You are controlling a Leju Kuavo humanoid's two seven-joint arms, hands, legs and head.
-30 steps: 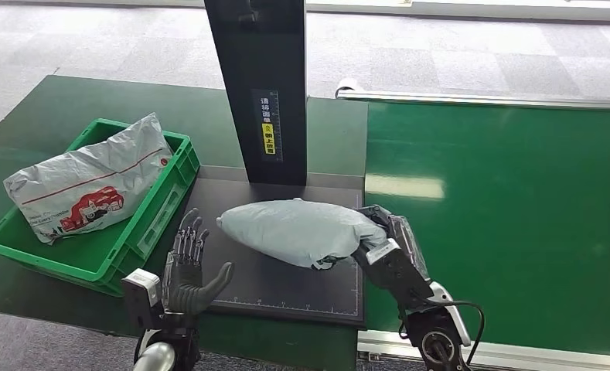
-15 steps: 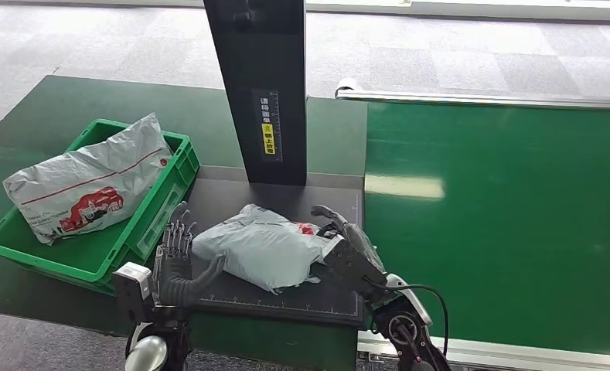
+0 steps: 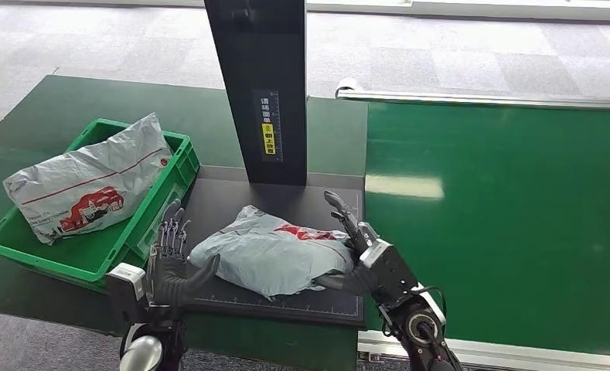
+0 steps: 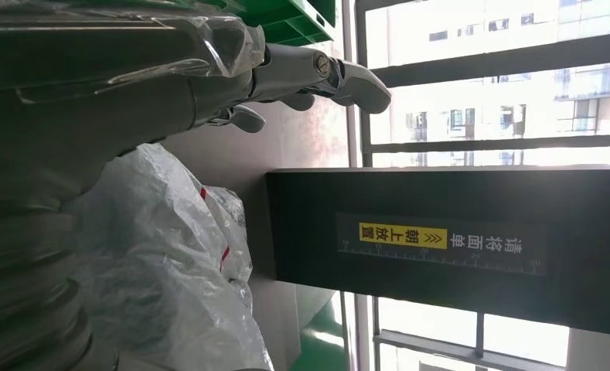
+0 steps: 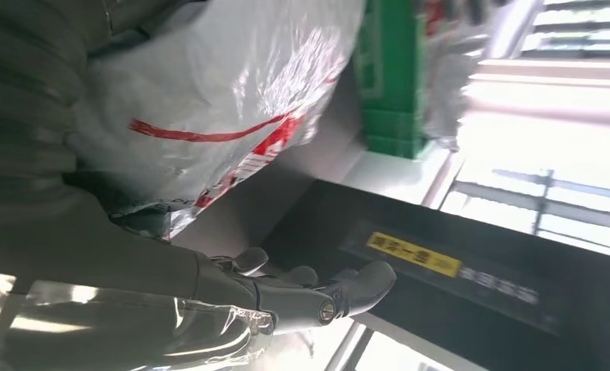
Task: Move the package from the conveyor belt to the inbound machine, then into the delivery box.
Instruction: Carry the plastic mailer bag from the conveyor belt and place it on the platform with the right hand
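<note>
Hands sit nearest, one at each end of the package. The left hand [image 3: 172, 259] stands at the near left corner of the black scale plate [image 3: 232, 199], fingers straight and spread upward, thumb reaching toward the package's left end; whether the thumb touches the plastic cannot be told. The right hand [image 3: 356, 239] lies along the package's right end with its fingers stretched out flat and apart, thumb tucked against the lower edge of the bag. It presses the side of the bag and is not closed around it. In the right wrist view the fingers [image 5: 317, 297] run straight past the bag toward the black column.

The package [image 3: 274, 251], a grey plastic mailer with red printing, lies flat on the black plate of the inbound machine, between the two hands. In the left wrist view its crinkled surface [image 4: 162, 255] lies close against the left hand.

Behind the package the machine's black column [image 3: 259, 85] rises upright from the back of the plate, with a yellow label [image 3: 269, 141] on its front.

To the left, a green crate [image 3: 151, 220] stands just beside the plate and holds another bag [image 3: 85, 182], white-grey with a red picture, leaning over the crate's far rim.

To the right, the green conveyor belt [image 3: 502, 216] stretches away, with grey carpet floor [image 3: 456, 54] beyond.
</note>
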